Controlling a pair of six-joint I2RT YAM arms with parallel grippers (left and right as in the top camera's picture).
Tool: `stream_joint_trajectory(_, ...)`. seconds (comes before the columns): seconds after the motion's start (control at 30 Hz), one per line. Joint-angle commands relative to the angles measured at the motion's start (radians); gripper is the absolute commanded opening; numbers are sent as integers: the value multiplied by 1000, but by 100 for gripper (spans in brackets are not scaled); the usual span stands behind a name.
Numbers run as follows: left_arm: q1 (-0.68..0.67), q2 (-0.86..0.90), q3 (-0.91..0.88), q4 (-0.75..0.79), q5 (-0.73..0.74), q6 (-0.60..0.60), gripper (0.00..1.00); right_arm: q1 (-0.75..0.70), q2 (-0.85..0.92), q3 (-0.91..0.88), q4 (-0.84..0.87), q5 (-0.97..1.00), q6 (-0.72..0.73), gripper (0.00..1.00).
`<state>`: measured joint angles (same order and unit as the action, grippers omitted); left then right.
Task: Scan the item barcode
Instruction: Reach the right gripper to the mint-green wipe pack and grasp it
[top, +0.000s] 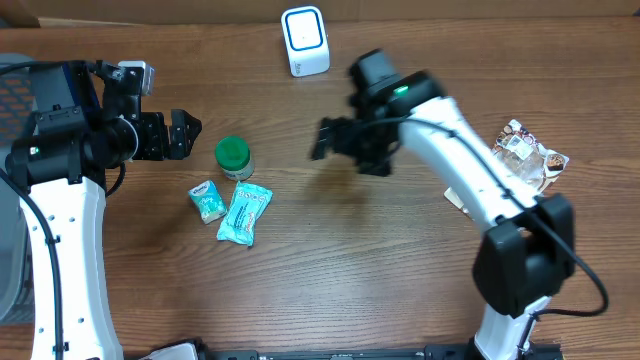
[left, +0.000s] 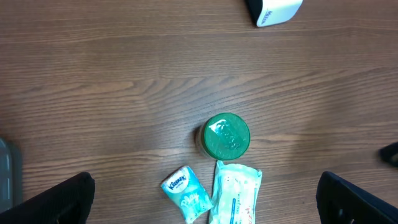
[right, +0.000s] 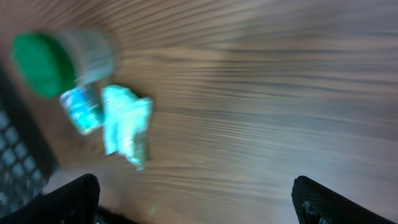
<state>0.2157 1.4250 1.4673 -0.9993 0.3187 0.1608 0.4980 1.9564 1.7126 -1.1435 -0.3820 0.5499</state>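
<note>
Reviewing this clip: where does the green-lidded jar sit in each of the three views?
Overhead: green-lidded jar left of centre, just above the two packets.
Left wrist: the jar near the middle, lid seen from above.
Right wrist: the jar upper left, blurred, seen from the side.
Shared landmark: the teal wipes pack lies close beside the jar in all three views.

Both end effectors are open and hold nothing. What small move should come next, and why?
Probably lower the right end effector onto the teal wipes pack: it is open and empty, and the pack lies near it.
</note>
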Motion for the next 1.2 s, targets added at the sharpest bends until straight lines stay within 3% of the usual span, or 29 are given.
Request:
stream_joint_trajectory(0.0,-6,-5,22,3,11,16,100,103,39,-6,50,-56,30,100)
stream_joint_trajectory(0.07,-6,-5,22,3,11,16,99,154,65,-6,75,-49,55,98)
stream_joint_trajectory(0.27,-6,-5,22,3,11,16,100,257,153,-6,149,-30,183,41)
stream_joint_trajectory(0.37,-6,-5,22,3,11,16,100,312,188,-6,229,-21,215,36)
stream_joint_trajectory(0.57,-6,-5,22,3,11,16,100,381,221,-6,295,117,327,36)
stream_joint_trajectory(0.93,-6,-5,22,3,11,16,100,432,311,-6,347,164,364,34)
stream_joint_trajectory(1.03,-6,-5,22,3,11,16,100,430,313,-6,342,164,363,25)
stream_joint_trajectory(1.07,-6,-5,22,3,11,16,100,429,312,-6,342,164,363,15)
stream_joint_trajectory(1.13,-6,-5,22,3,11,16,100,426,312,-6,336,163,363,4)
stream_joint_trajectory(1.17,-6,-5,22,3,11,16,100,421,312,-6,324,160,362,4)
